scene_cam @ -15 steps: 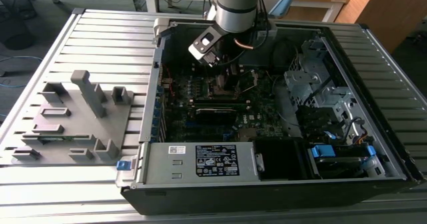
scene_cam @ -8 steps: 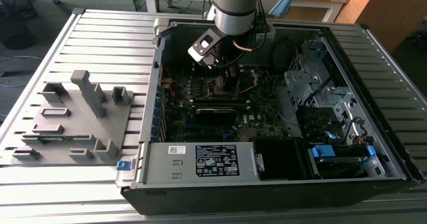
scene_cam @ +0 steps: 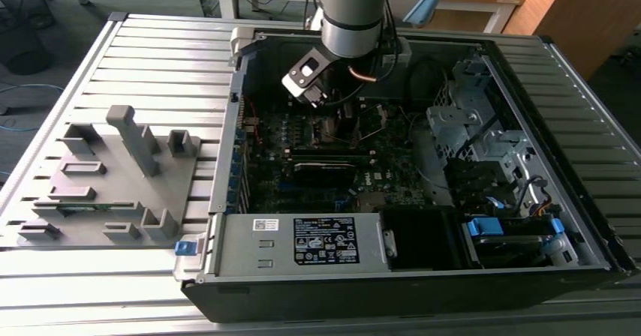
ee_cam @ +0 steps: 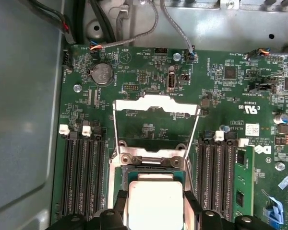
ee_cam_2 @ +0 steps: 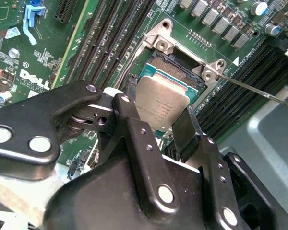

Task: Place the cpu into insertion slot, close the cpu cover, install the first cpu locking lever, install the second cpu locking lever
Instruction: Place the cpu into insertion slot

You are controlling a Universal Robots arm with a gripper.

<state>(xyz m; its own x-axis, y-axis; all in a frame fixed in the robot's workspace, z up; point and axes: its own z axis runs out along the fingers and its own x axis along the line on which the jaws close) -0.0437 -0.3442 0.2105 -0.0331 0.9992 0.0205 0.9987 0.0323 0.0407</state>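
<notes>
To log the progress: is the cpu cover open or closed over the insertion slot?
Open. In the first wrist view the cpu cover lies swung back from the insertion slot, and the cpu there is uncovered.

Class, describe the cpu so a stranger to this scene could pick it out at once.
Inside the open computer case, find the green motherboard. Between its two banks of long black slots, the gripper holds the cpu at the insertion slot. It is the only solid flat square with a plain grey metal top; the cover next to it is a hollow silver frame.
</notes>
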